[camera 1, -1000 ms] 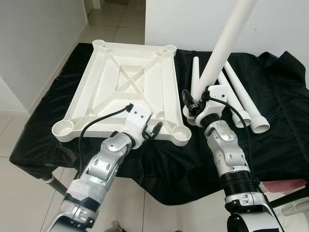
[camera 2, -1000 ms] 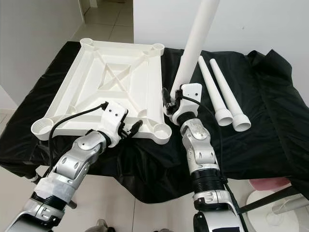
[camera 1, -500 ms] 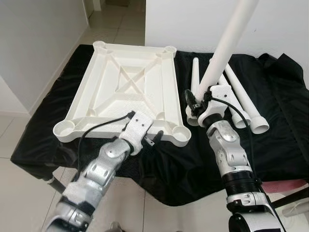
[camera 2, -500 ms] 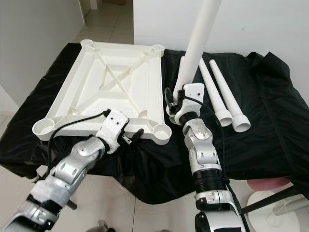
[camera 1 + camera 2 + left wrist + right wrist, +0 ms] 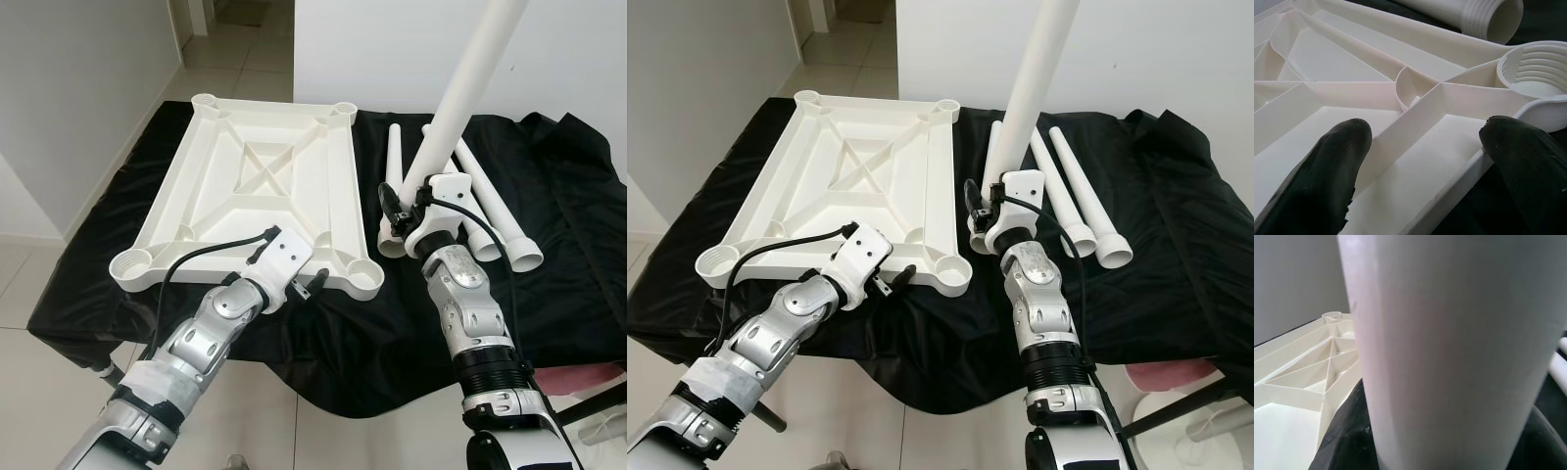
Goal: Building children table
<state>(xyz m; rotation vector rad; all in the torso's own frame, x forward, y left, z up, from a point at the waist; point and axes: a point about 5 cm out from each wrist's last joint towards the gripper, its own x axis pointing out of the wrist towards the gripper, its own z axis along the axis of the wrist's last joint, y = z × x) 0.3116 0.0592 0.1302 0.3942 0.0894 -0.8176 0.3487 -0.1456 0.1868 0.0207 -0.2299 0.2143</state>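
Black cloth (image 5: 549,294) covers the work surface across the middle of the head views, with pale floor tiles at upper left and a white wall behind. On it, left of centre, the white tabletop (image 5: 265,186) lies upside down, ribs up, a threaded socket (image 5: 364,277) at each corner. Three spare legs (image 5: 490,211) lie on the cloth at centre right.

Right gripper (image 5: 397,217), just right of centre, has its fingers clamped on a fourth leg (image 5: 460,98), held nearly upright and rising out of the top edge. Left gripper (image 5: 312,281), at lower centre, sits at the tabletop's near edge with fingers (image 5: 1327,171) apart, astride that rim beside the near-right socket.

Judged step: fitting the first leg. Next, the leg's threaded end likely needs bringing over that near-right socket, lined up straight, then turned in while the left gripper steadies the tabletop.
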